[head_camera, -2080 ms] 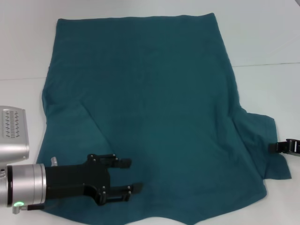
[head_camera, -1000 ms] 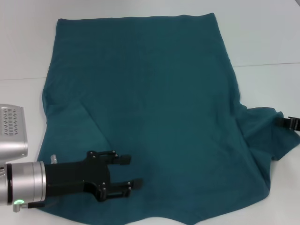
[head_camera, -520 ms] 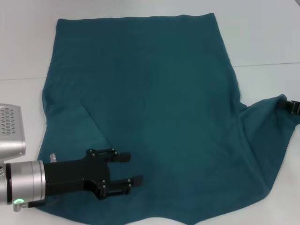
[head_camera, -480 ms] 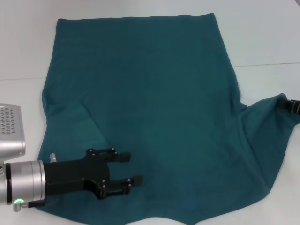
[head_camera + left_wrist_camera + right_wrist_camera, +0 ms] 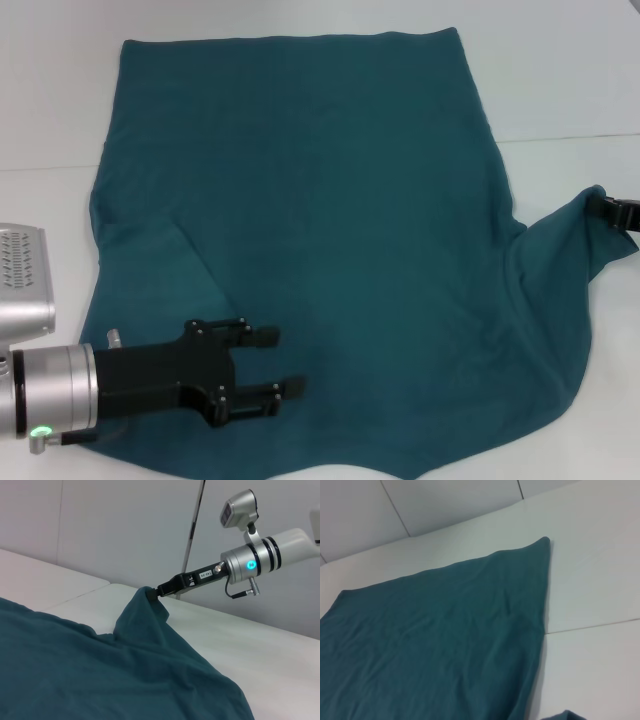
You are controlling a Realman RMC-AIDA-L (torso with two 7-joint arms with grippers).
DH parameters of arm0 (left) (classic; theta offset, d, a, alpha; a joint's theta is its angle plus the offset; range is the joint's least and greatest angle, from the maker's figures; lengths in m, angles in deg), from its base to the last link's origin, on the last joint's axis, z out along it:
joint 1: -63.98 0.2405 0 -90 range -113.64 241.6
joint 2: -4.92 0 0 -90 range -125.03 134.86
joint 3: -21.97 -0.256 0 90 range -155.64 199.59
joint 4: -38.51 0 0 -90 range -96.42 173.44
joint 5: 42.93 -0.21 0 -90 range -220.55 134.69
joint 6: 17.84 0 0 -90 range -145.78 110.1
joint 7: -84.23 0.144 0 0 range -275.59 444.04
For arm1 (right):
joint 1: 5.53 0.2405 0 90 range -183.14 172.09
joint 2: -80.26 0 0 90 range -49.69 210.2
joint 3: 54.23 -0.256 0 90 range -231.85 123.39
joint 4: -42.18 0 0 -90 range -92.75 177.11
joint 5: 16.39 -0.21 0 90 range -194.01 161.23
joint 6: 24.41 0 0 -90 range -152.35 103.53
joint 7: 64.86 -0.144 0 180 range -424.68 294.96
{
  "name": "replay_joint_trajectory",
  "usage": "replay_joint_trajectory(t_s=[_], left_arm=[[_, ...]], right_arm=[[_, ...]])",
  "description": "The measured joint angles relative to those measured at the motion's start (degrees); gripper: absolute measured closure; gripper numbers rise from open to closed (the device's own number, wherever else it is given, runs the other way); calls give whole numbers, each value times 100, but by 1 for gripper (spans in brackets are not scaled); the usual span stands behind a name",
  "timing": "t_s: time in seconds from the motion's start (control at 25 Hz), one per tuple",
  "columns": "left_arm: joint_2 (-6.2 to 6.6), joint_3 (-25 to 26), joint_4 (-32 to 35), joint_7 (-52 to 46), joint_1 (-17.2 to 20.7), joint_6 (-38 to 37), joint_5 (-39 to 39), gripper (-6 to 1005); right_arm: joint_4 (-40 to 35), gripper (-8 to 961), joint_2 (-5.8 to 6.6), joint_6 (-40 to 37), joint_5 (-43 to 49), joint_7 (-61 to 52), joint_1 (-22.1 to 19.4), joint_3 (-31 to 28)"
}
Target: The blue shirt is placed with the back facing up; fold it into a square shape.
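Observation:
The blue shirt (image 5: 320,220) lies spread on the white table, plain side up, its hem at the far edge. My left gripper (image 5: 282,361) sits low over the shirt's near left part, fingers open and holding nothing. At the right edge my right gripper (image 5: 606,208) is shut on the tip of the shirt's right sleeve (image 5: 560,260) and holds it off the table. The left wrist view shows that same right gripper (image 5: 152,592) pinching the raised sleeve peak above the shirt (image 5: 100,670). The right wrist view shows the shirt's (image 5: 435,630) flat far part.
The white table (image 5: 560,80) has a seam line (image 5: 570,137) running to the right of the shirt. A silver camera housing (image 5: 25,275) on my left arm sits beside the shirt's left edge. Bare table surrounds the shirt on the far, left and right sides.
My right gripper has lifted the right sleeve off the table and carried it up and farther away, stretching the cloth into a raised peak. The left arm has stayed put.

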Motion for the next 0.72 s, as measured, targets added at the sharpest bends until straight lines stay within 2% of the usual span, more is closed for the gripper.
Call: replay_joint_trajectory(t_s=[0.28, 0.72], left_arm=[[0, 0, -12, 0, -22, 7, 0, 295], [0, 0, -10, -54, -36, 10, 1, 295]], right_arm=[[-2, 943, 6, -36, -1, 3, -51, 1], [6, 943, 98, -39, 185, -447, -180, 8]])
